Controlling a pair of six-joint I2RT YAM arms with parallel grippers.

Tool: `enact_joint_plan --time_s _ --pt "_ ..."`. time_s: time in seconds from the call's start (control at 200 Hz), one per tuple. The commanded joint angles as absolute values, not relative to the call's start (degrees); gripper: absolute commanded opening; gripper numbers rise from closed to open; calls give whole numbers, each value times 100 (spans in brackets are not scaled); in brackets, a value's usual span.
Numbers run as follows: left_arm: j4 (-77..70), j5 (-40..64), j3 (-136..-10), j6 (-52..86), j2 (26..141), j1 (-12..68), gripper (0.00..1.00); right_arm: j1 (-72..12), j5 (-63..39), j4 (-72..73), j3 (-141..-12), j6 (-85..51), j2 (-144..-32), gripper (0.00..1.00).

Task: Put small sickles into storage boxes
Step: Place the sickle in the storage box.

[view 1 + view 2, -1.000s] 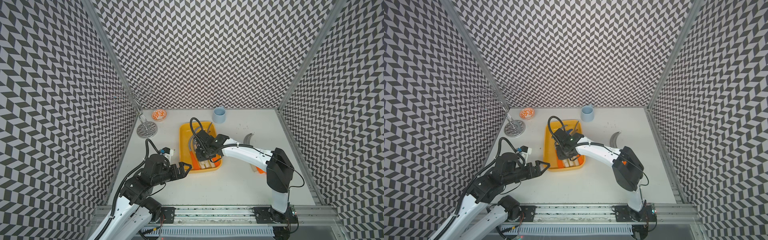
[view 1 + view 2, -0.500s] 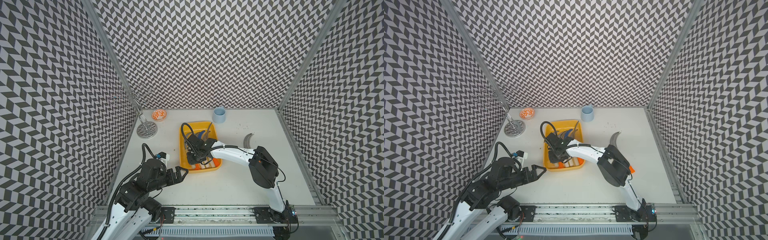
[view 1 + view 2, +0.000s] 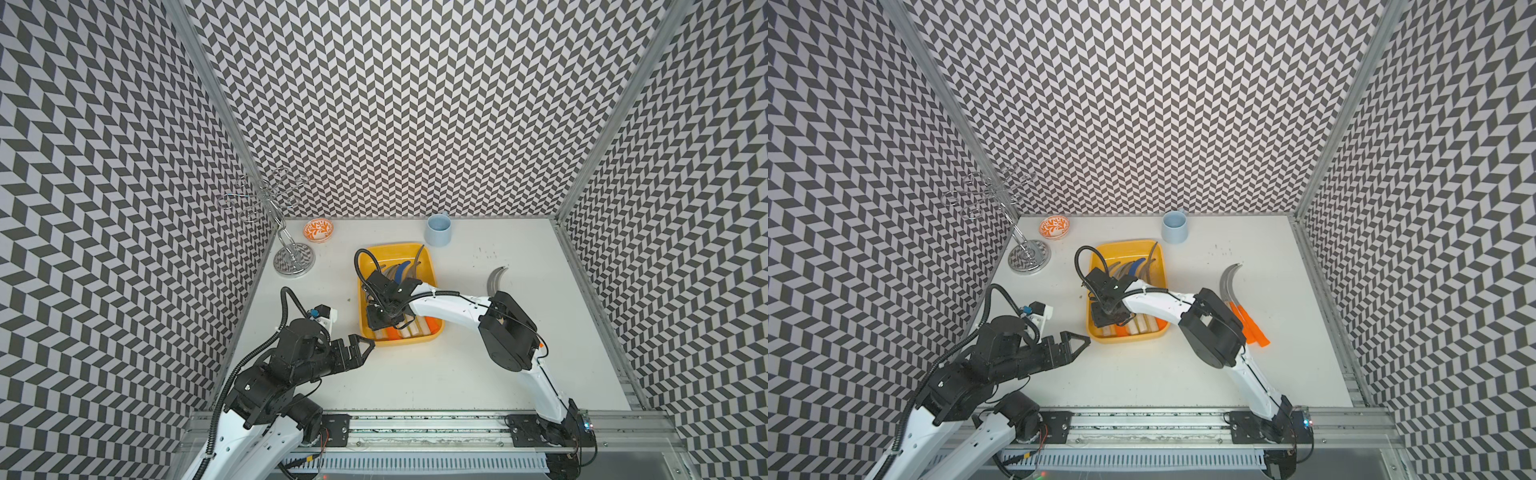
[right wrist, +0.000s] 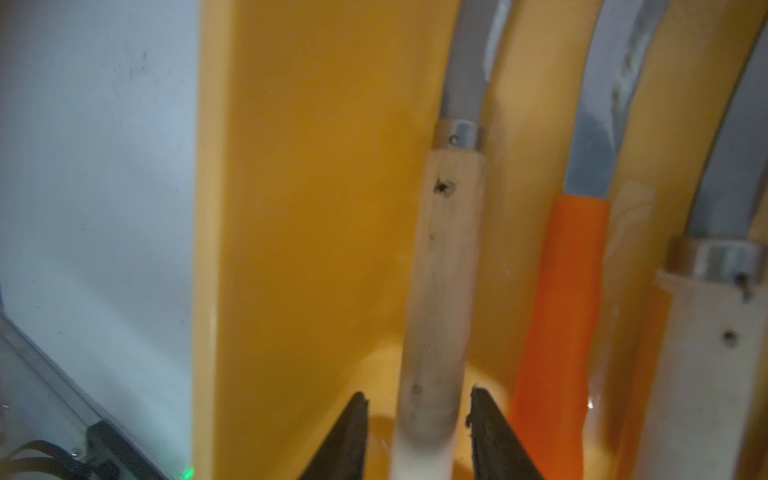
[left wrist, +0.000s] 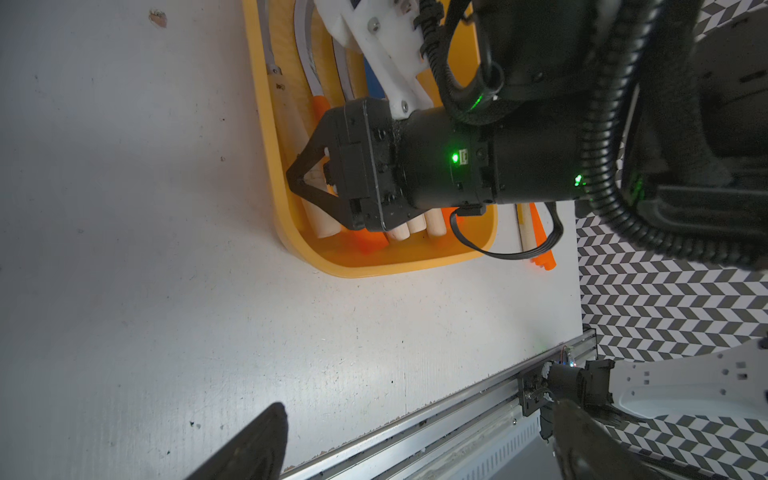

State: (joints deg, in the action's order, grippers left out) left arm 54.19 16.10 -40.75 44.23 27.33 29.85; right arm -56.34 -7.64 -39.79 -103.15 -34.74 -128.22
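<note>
Now the right gripper (image 4: pixel 417 401) straddles a wooden-handled sickle (image 4: pixel 451 249) lying in the yellow tray (image 4: pixel 316 187) — jaws slightly parted, gripping nothing; lifting out askew could snag that handle and drag it out.

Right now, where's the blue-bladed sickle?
In both top views the blue-bladed sickle lies in the yellow tray, blade toward its far end; the pale blue cup stands just beyond the tray's far right corner.

On the white table (image 3: pixel 415 382), a pale blue cup (image 3: pixel 438 230) stands at 12 o'clock, a small orange-patterned bowl (image 3: pixel 318 230) at 11 o'clock, and a chrome wire stand (image 3: pixel 294 259) just beside it, toward 10 o'clock.
</note>
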Motion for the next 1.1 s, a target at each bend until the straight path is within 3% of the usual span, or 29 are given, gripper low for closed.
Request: enact_joint_plan --time_s 0.0,0.17,0.521,0.726,1.097 --pt "5425 1522 -4278 4255 2912 2953 100 -5592 -711 -3859 -10277 -3546 -12519 51" --pt "5311 1554 -4444 4125 3139 2958 100 -5429 -587 -4024 -10133 -3551 -12172 60" --pt "4872 1704 -4606 3846 3754 2953 100 -4482 162 -4416 -10026 -3278 -11827 60" --pt "4676 1734 -4526 3762 4002 2954 100 -3896 595 -4665 -10815 -2883 -12387 57" --pt "4474 1774 -4411 3580 4415 2875 100 -3533 337 -4650 -12112 -2400 -13567 48"
